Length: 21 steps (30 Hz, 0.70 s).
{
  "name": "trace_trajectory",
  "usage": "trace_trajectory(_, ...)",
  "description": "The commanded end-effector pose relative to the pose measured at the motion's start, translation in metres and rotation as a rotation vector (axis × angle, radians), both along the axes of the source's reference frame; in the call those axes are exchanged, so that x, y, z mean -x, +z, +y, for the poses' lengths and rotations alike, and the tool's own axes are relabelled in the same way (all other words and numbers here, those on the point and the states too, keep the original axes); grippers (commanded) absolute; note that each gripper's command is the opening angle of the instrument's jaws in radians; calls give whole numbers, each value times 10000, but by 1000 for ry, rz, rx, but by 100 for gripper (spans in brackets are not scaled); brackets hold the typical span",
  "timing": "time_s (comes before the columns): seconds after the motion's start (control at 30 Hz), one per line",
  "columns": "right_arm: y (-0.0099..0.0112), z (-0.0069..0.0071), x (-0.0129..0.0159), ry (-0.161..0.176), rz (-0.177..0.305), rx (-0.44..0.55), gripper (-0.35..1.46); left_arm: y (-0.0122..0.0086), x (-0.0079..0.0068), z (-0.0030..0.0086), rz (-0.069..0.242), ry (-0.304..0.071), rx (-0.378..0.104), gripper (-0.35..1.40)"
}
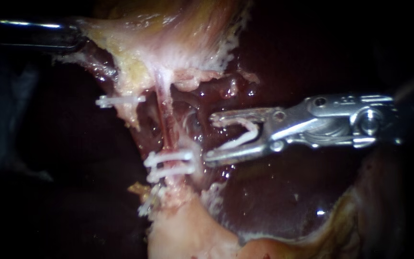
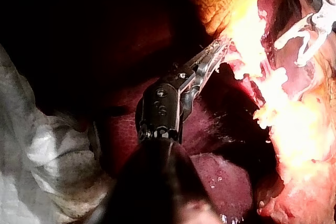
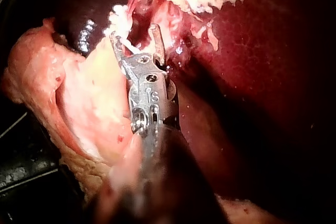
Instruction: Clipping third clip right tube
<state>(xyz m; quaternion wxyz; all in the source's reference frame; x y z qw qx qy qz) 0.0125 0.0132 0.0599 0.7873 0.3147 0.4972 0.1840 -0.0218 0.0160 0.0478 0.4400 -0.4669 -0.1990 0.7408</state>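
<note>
The thin red right tube [image 1: 167, 120] runs down from the pale gallbladder [image 1: 168, 38], with two white clips [image 1: 171, 162] across its lower part. My right instrument [image 1: 210, 139] comes in from the right, its jaws wide apart with a white clip [image 1: 240, 136] seated between them. The jaw tips stand just right of the tube, not around it, and the lower tip is close to the two clips. My left instrument [image 2: 218, 51] is shut on gallbladder tissue, holding it up at the upper left [image 1: 75, 38].
Another white clip [image 1: 120, 100] sits on the left tube, and one more [image 1: 147, 204] lies lower near pale tissue [image 1: 188, 230]. Dark red liver [image 1: 274, 192] lies behind and under the right instrument. A white cloth [image 2: 47, 150] lies beside the left shaft.
</note>
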Motion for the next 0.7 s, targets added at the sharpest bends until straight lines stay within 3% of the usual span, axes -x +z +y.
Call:
trace_trajectory(0.03,4,0,-5,2,4,-4,49,1,1,0,1,-1,1,-35)
trace_trajectory(0.23,20,7,-43,29,58,-55,49,1,1,-1,1,-1,1,-35)
trace_trajectory(0.4,22,11,-70,41,144,-129,49,2,1,-1,2,-1,1,-35)
trace_trajectory(0.7,18,13,-87,43,265,-217,47,2,3,-1,2,-2,2,-35)
